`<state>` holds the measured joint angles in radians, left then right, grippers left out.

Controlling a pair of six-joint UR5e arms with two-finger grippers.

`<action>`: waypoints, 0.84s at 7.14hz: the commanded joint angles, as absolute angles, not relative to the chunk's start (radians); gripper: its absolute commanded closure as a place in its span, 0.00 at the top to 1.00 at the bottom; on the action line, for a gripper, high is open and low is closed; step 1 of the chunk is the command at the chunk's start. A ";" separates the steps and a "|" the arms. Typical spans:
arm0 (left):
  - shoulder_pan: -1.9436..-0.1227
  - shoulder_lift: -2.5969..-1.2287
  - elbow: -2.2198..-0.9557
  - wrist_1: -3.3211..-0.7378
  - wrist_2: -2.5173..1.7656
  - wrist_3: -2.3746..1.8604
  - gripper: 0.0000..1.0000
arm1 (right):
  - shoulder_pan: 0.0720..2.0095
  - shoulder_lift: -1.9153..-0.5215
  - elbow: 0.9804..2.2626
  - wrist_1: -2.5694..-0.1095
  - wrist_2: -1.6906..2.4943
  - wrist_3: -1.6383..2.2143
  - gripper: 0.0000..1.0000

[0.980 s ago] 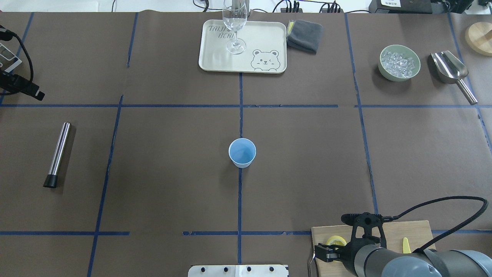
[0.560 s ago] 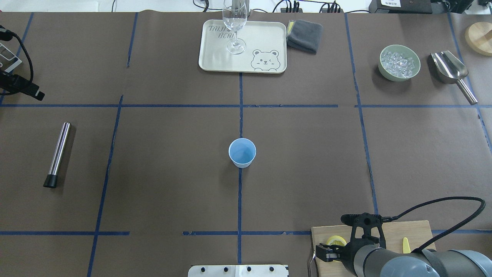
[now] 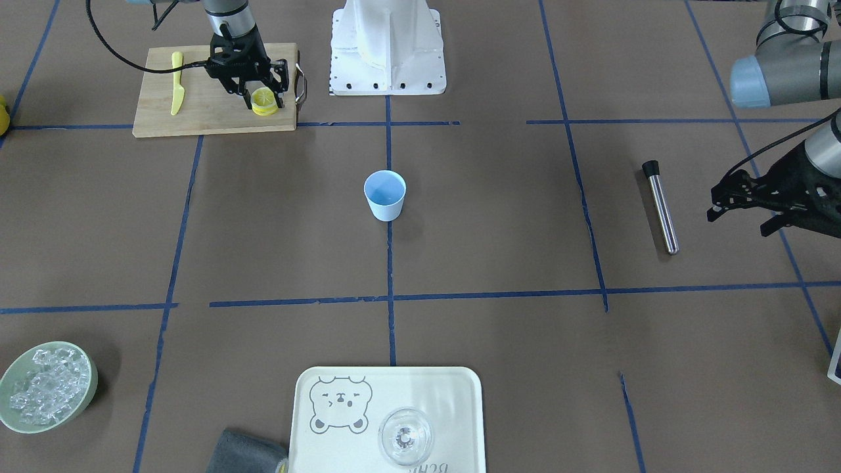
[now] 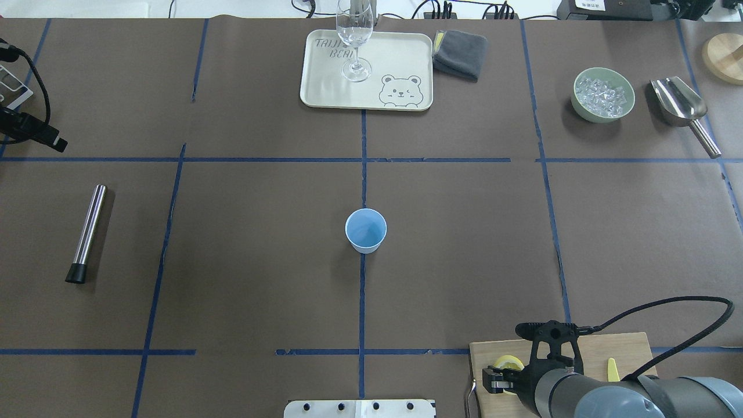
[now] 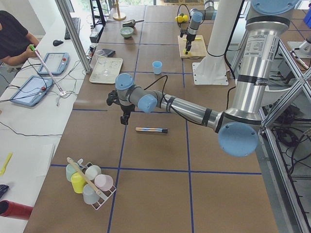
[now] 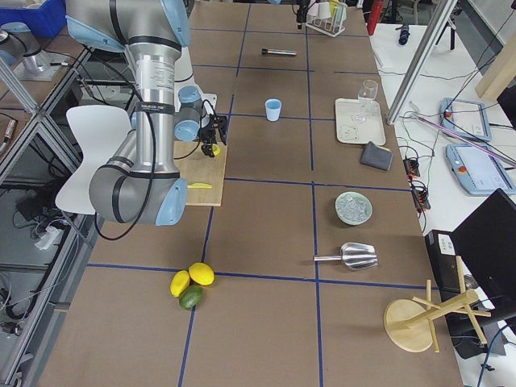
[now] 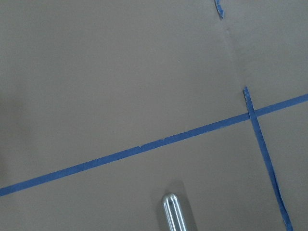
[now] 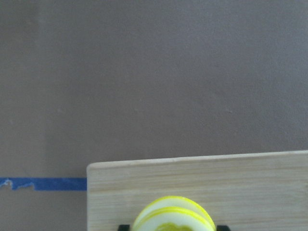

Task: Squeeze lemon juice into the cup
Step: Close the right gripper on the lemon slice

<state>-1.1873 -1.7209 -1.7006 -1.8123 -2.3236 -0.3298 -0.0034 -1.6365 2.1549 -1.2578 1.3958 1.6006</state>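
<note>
The lemon slice (image 3: 265, 100) is judged to be light, soft and wet, so it may slip or tear if it is pinched on its pale face. It is best taken at the rind, at two opposite points of the edge, where it should be stiffest. A firm closing there should also press the juice out.

The slice is seen as a thin round disc, stacked on another slice, with a pale segmented face and a bright yellow rind. It lies on the wooden cutting board (image 3: 210, 115), well apart from the light-blue cup (image 3: 384, 195), which stands at the middle of the tabletop (image 3: 499, 217).

The right tool (image 3: 265, 96) is set around the slice, one jaw at each side. Whether the slice is already clamped cannot be told. The left tool (image 3: 713, 209) is held aside, and its jaws are wide open.
</note>
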 commanded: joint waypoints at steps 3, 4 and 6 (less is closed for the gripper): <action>-1.187 -1.721 -1.701 -1.812 -2.324 -0.330 1.00 | 0.025 -1.640 2.175 -1.258 1.399 1.600 0.29; -1.187 -1.721 -1.701 -1.812 -2.324 -0.331 1.00 | 0.028 -1.641 2.184 -1.256 1.397 1.600 0.30; -1.187 -1.721 -1.704 -1.812 -2.326 -0.333 1.00 | 0.031 -1.647 2.226 -1.258 1.397 1.600 0.30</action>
<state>-1.1873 -1.7211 -1.7028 -1.8117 -2.3250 -0.3315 0.0278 -1.6439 2.2025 -1.2574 1.3977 1.5999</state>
